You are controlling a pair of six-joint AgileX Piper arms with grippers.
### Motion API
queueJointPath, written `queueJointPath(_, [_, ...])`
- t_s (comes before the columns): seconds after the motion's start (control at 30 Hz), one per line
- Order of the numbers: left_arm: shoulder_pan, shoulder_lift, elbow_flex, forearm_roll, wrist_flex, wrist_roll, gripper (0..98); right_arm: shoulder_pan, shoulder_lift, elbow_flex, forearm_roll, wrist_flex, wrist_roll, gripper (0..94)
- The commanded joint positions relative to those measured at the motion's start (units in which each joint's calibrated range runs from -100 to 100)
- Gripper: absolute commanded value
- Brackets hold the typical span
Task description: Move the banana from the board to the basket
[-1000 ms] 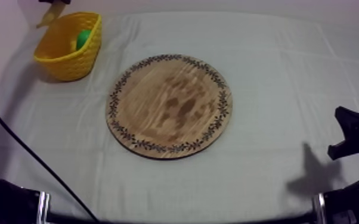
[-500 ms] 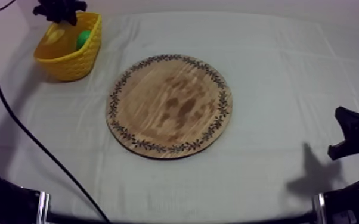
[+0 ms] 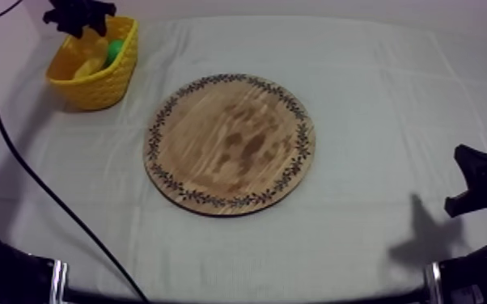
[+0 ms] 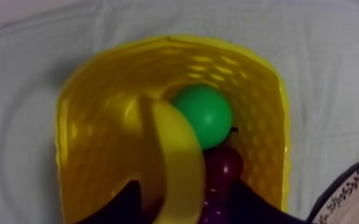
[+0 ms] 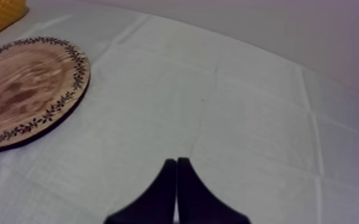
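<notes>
The banana (image 3: pixel 90 65) has dropped. Half a second back it sat high against the far rim of the yellow basket (image 3: pixel 93 90), and a second back it hung above the basket altogether. Now it lies low inside, slanting along the wall. Nothing else has shifted.

Nearest, and well apart from the basket, the right end effector (image 5: pixel 176 161) sits over the bare table (image 3: pixel 376 97). Its fingers are pressed into a narrow wedge, gripping nothing. Between it and the basket lies the wooden board (image 3: pixel 230 144), with nothing on it.

Farthest, the left end effector (image 3: pixel 79 18) hangs just above the basket's back rim. Seen from its own camera, its fingers (image 4: pixel 125 208) stand apart on either side of the banana without closing on it, so I take the banana as released. Beside it in the basket lie a green round fruit (image 4: pixel 204 113) and a small red fruit (image 4: pixel 223 167).

The placing step looks done — what remains, I judge, is to lift the left arm straight up clear of the rim, fingers wide so they do not snag the banana.
</notes>
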Motion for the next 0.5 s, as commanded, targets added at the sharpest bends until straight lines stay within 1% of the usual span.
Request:
queueJointPath(0.0, [0.0, -0.1, 0.0, 0.33, 1.0, -0.2, 72.5, 0.0, 0.0, 0.0, 0.0, 0.0, 0.0, 0.3])
queueJointPath(0.07, [0.0, -0.4, 0.3, 0.50, 1.5, -0.4, 75.9, 0.0, 0.0, 0.0, 0.0, 0.0, 0.0, 0.3])
queueJointPath(0.13, [0.0, -0.6, 0.4, 0.59, 1.7, -0.5, 77.2, 0.0, 0.0, 0.0, 0.0, 0.0, 0.0, 0.3])
queueJointPath(0.2, [0.0, -0.9, 0.5, 0.65, 1.8, -0.6, 77.1, 0.0, 0.0, 0.0, 0.0, 0.0, 0.0, 0.3])
queueJointPath(0.27, [0.0, -1.4, 0.6, 0.68, 1.5, -0.7, 74.9, 0.0, 0.0, 0.0, 0.0, 0.0, 0.0, 0.3])
queueJointPath(0.33, [0.0, -2.1, 0.9, 0.69, 0.7, -1.1, 67.7, 0.0, 0.0, 0.0, 0.0, 0.0, 0.0, 0.3])
queueJointPath(0.47, [-0.3, -4.2, 2.1, 0.84, -3.0, -1.7, 46.7, 0.0, 0.0, 0.0, 0.0, 0.0, 0.0, 0.3])
